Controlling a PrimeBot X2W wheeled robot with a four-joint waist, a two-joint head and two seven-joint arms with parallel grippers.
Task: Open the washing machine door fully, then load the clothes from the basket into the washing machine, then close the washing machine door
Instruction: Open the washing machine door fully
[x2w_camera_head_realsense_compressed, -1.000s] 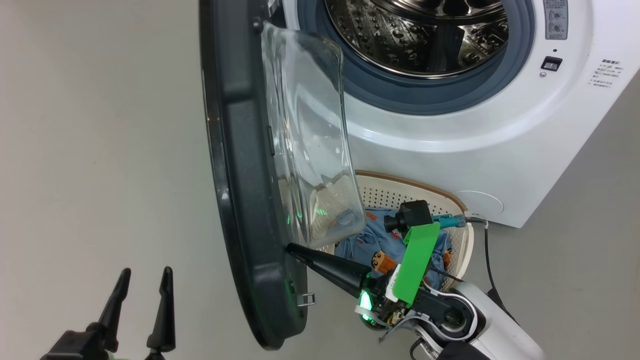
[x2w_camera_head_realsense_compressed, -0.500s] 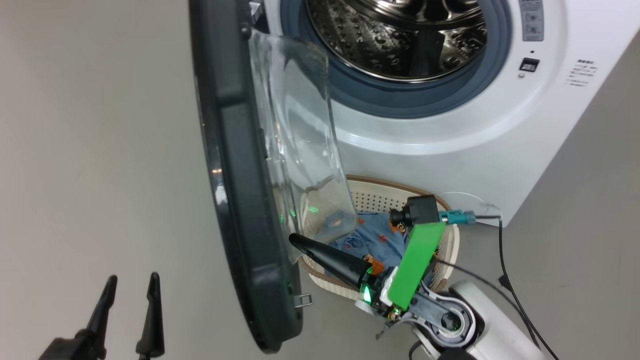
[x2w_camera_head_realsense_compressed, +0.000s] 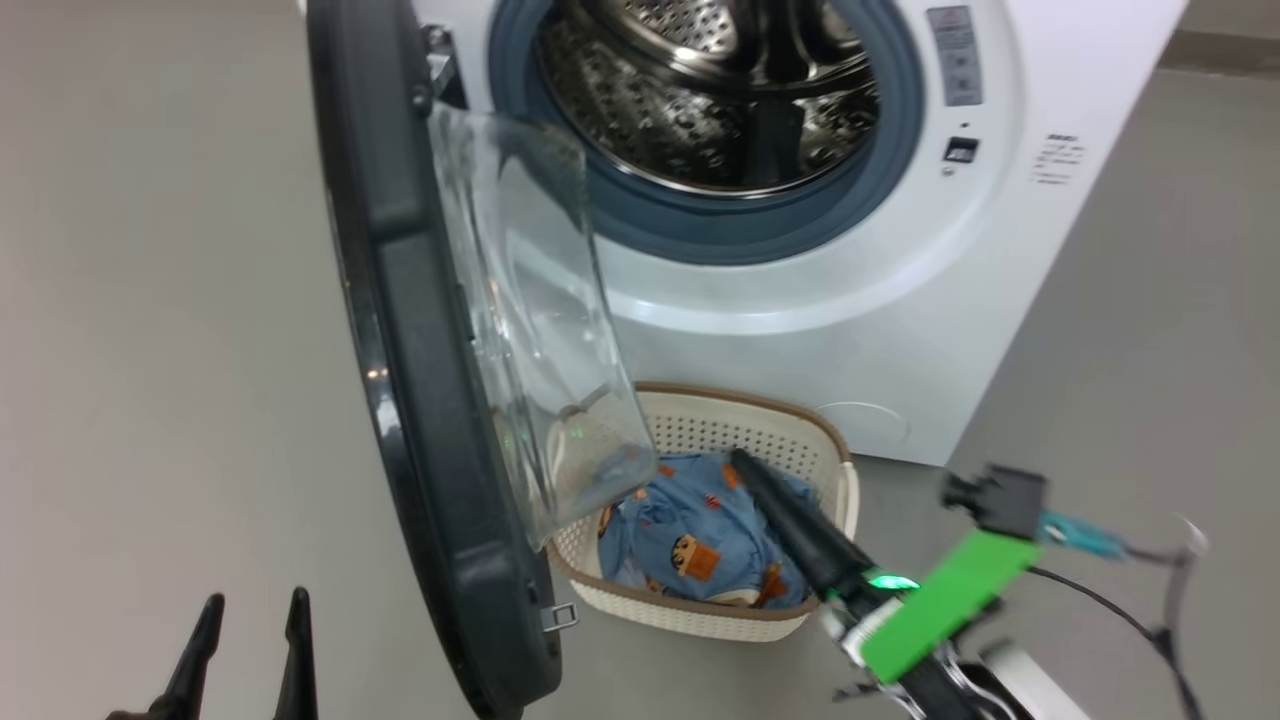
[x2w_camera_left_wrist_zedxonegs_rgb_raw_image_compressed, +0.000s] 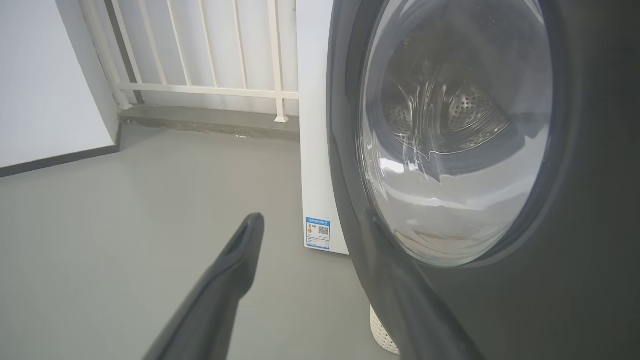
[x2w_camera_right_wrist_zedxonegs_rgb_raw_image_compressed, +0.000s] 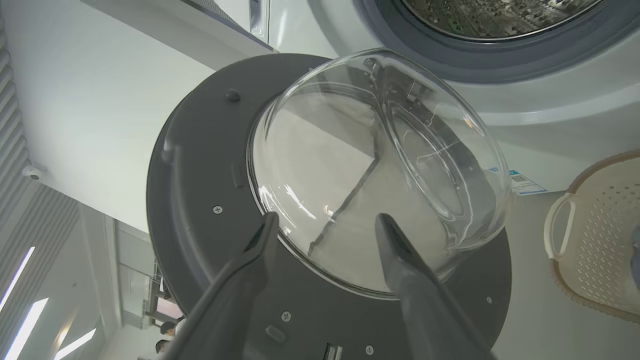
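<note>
jaws spread, the right gripper (x2w_camera_right_wrist_zedxonegs_rgb_raw_image_compressed: 326, 219) hangs over the basket (x2w_camera_head_realsense_compressed: 722, 393), aimed at the door (x2w_camera_head_realsense_compressed: 400, 300) rather than the clothes (x2w_camera_head_realsense_compressed: 690, 545) lying just beside it, while the left gripper (x2w_camera_head_realsense_compressed: 255, 600), also spread, sits outside that edge-on door, with the drum (x2w_camera_head_realsense_compressed: 690, 100) beyond.

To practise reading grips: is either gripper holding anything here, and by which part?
Nothing is held: the left gripper and right gripper both stand open and empty.

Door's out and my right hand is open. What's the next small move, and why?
Probably draw the open right hand back and to the right, away from the door and basket: the washing machine door stands wide, and the hand points at the door, not the clothes.
</note>
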